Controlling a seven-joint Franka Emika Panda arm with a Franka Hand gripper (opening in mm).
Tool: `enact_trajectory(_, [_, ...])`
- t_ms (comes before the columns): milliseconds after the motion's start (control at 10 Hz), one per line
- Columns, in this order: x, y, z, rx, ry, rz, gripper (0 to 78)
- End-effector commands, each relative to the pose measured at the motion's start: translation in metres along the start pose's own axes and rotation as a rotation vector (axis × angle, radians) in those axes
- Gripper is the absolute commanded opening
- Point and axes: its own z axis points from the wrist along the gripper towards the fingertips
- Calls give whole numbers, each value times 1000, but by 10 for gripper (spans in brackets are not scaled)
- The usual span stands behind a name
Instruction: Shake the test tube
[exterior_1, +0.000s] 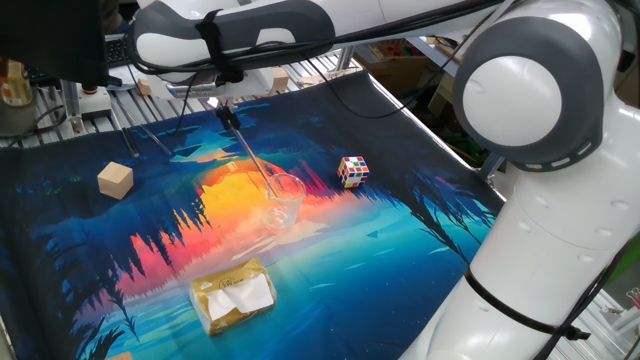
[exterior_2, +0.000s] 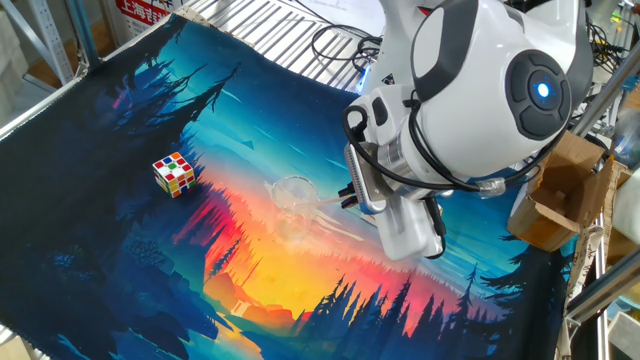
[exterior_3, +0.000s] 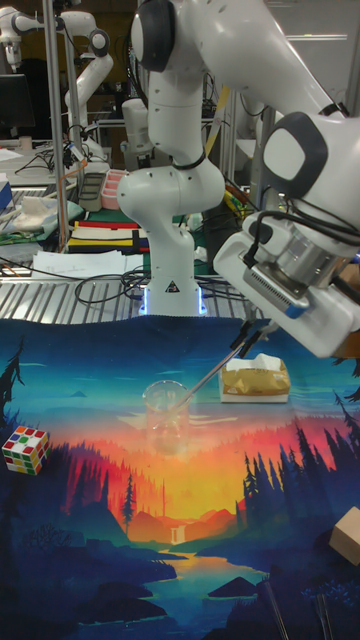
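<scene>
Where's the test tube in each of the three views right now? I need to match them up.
One fixed view: test tube slants from the gripper down into the clear cup.
The other fixed view: faint line right of the cup.
Tall fixed view: centre, slanting up right.
Shared landmark: Rubik's cube.

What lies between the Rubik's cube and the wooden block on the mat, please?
The glass cup with the test tube leaning in it stands between the Rubik's cube and the wooden block, as one fixed view shows.
</scene>
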Motion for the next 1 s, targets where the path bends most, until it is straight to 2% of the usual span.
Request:
enact_trajectory(100, [0,0,-1,-3,-1,-2,11])
enact_trajectory(200, [0,0,-1,-3,-1,-2,11])
enact_trajectory(300, [-5,-17,-44,-59,34,-137,11])
enact_trajectory(400, [-7,-22,-54,-64,37,-159,11])
enact_trajectory(600, [-9,-31,-67,-67,31,-185,11])
enact_trajectory(700, [-9,-32,-68,-68,30,-186,11])
enact_trajectory(1000, [-14,-46,-82,-86,-3,-229,11])
